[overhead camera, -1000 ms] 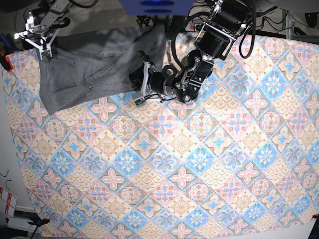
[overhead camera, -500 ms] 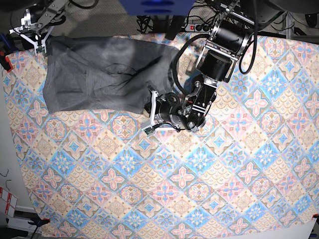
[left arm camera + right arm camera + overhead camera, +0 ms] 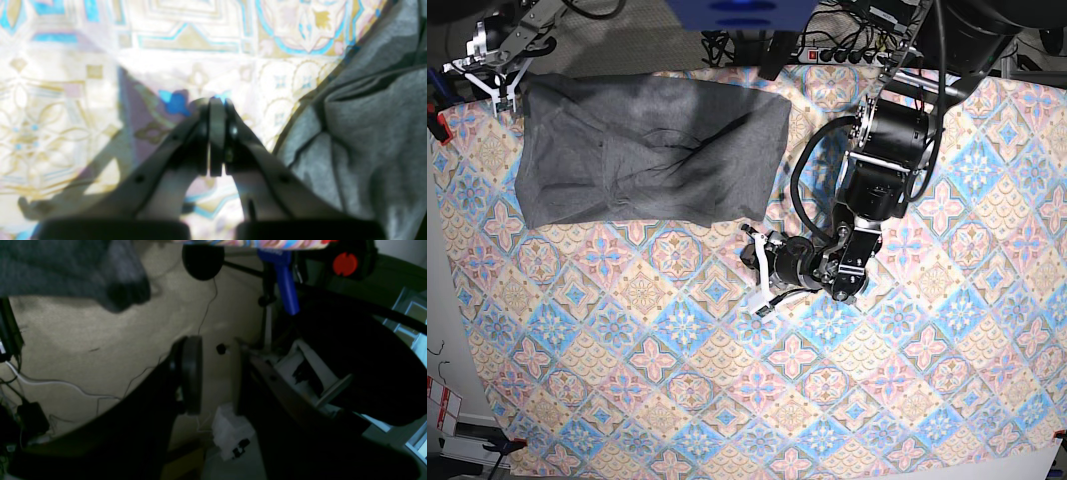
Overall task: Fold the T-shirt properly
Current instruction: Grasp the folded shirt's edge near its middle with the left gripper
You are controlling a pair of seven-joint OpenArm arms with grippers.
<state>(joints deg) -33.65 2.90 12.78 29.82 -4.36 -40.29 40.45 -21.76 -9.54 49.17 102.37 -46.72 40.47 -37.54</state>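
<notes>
Left gripper (image 3: 758,277) fully closed, pads pressed flat together, nothing between them. It sits low over the tablecloth (image 3: 727,400), clear of the T-shirt (image 3: 647,150); in the left wrist view the shirt edge lies just to one side of the closed fingers (image 3: 217,140), not touching.

Right gripper (image 3: 499,82) is at the far corner of the table, right at the shirt's top corner. Jaws stand partly apart with a narrow gap; right wrist view shows only floor and cables through that gap, no cloth between the pads (image 3: 191,373). A grey corner of the shirt hangs at the upper left of that view, apart from the fingers. Base view can't settle whether a fingertip touches the fabric.

Count: two arms, two grippers, one T-shirt, one tablecloth.

T-shirt lies spread as a rough rectangle on the far side of the table, nearest the right arm, with creases across the middle.
</notes>
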